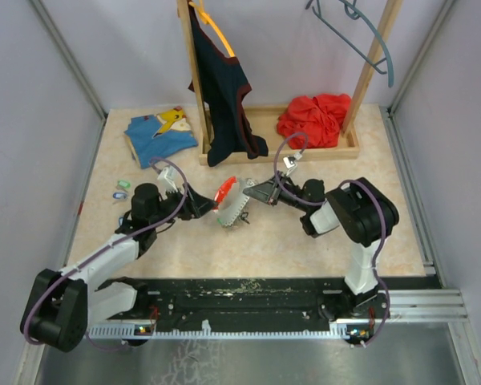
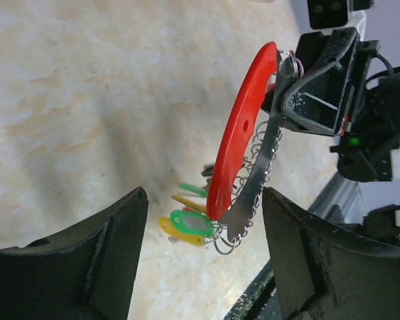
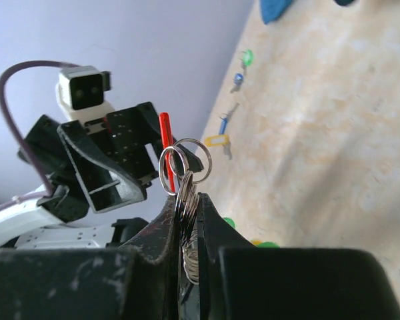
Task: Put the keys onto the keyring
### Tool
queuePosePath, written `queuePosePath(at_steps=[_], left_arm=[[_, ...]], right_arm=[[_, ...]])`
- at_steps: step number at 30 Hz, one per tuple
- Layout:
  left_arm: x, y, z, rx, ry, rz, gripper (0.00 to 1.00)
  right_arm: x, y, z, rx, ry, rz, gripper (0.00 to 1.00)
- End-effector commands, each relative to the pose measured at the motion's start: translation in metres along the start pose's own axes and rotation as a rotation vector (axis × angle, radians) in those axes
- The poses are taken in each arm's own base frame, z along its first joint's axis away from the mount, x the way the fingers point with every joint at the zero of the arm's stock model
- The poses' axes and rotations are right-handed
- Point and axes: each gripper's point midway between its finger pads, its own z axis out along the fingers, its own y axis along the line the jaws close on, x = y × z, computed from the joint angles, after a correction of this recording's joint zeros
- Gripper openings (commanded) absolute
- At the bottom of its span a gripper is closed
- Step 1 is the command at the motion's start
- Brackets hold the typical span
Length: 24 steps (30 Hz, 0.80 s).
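The keyring [image 1: 232, 200] is a red curved handle [image 2: 243, 133] on a metal strip [image 2: 259, 175] strung with several wire rings. It hangs just above the table between my two grippers. Green and yellow tagged keys [image 2: 190, 223] dangle from its lower rings. My right gripper [image 3: 189, 200] is shut on the keyring's upper rings [image 3: 185, 163]; in the top view this gripper [image 1: 252, 193] is just right of the keyring. My left gripper [image 2: 205, 200] stands open, its fingers on either side of the keyring's lower end without touching it. Loose keys [image 3: 215, 141] with coloured tags lie on the table at the far left [image 1: 120, 189].
A wooden rack [image 1: 264, 151] stands at the back with a dark garment [image 1: 224, 88] hanging from it and a red cloth [image 1: 314, 119] on its base. A blue shirt [image 1: 160, 136] lies at the back left. A teal hanger [image 1: 361, 32] hangs at upper right.
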Motion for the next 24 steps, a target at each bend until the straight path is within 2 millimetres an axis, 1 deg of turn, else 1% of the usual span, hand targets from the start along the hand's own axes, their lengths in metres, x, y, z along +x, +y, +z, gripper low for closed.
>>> queuePosePath(at_steps=[1,6,8,13,24], left_arm=[[-0.016,-0.042,-0.005,0.194,-0.022,0.022,0.75],[-0.028,-0.068,-0.007,0.305,-0.009,0.062,0.75],[-0.031,-0.075,-0.007,0.335,-0.003,0.087,0.74],[-0.03,-0.089,-0.006,0.418,0.06,0.109,0.72],[-0.025,-0.099,0.004,0.511,0.14,0.06,0.63]], right_arm=[[-0.02,0.079,-0.005,-0.265,-0.037,-0.179,0.0],[-0.02,0.097,-0.009,-0.323,-0.026,-0.248,0.0],[-0.019,0.102,-0.01,-0.344,-0.021,-0.27,0.0],[-0.019,0.113,-0.013,-0.378,-0.02,-0.313,0.0],[-0.019,0.123,-0.015,-0.402,-0.021,-0.364,0.0]])
